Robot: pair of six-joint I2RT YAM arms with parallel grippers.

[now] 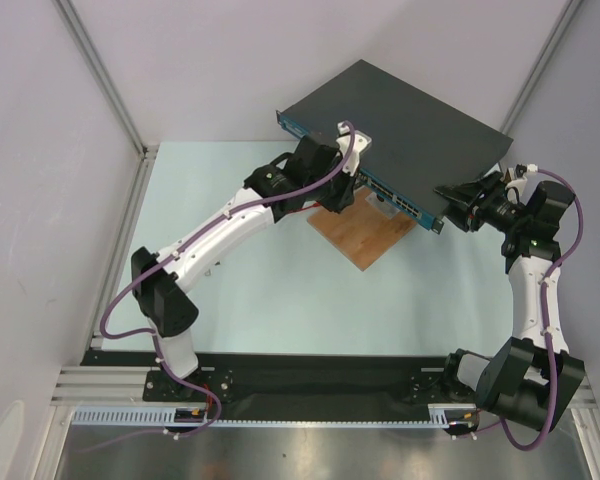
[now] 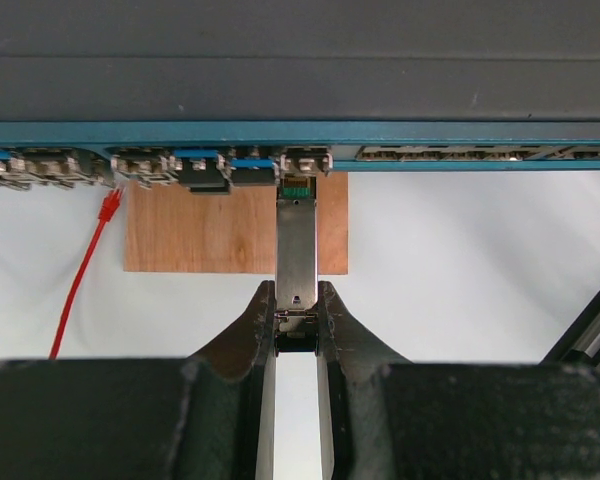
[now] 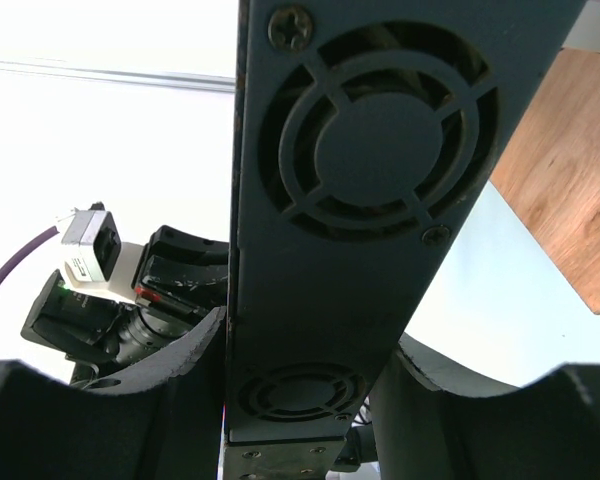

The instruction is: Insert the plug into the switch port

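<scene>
**Ana:** What do you see, starting from the left?

**Me:** At the far left a red cable (image 2: 80, 290) lies on the table. It is not part of my task. Next to it the wooden board (image 2: 210, 232) lies under the front edge of the switch (image 2: 300, 80). Then comes my left gripper (image 2: 297, 322). It is clenched on the rear end of the plug (image 2: 297, 240), a narrow metal module. The front end of the plug stands at the mouth of a port in the blue strip. I cannot tell if it is already a little inside.

**Ana:** How will the plug handle?

**Me:** I judge it light and stiff. The metal is smooth, so it may slip between the fingers. The green contact edge at its front looks fragile. I think the good place to hold is where I hold now, on the two flat sides near the rear. The push must go straight, because a tilted plug may jam.

**Ana:** And the right side?

**Me:** My right gripper (image 3: 300, 400) is closed on the end of the switch with the fan grilles, one finger on each broad face. The switch is probably heavy and rigid, so this grasp should brace it against my push.
</scene>
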